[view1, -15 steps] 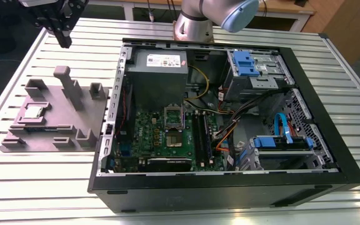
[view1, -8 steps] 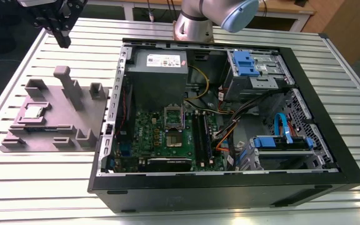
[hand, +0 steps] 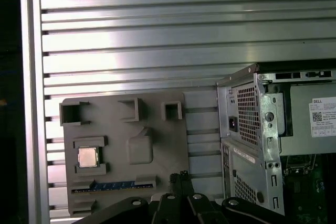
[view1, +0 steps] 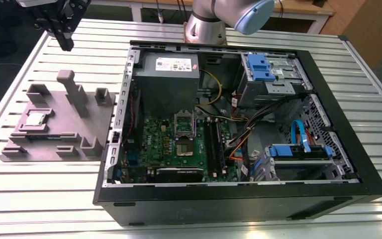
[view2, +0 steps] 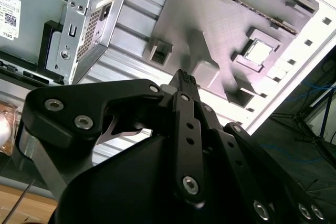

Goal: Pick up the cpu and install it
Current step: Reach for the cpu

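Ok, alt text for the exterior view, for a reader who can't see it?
The gripper hangs above the slatted table, its fingers together and empty, near a grey fixture plate where the cpu rests in its holder. At the exterior view's right lies an open computer case with its motherboard socket in sight.
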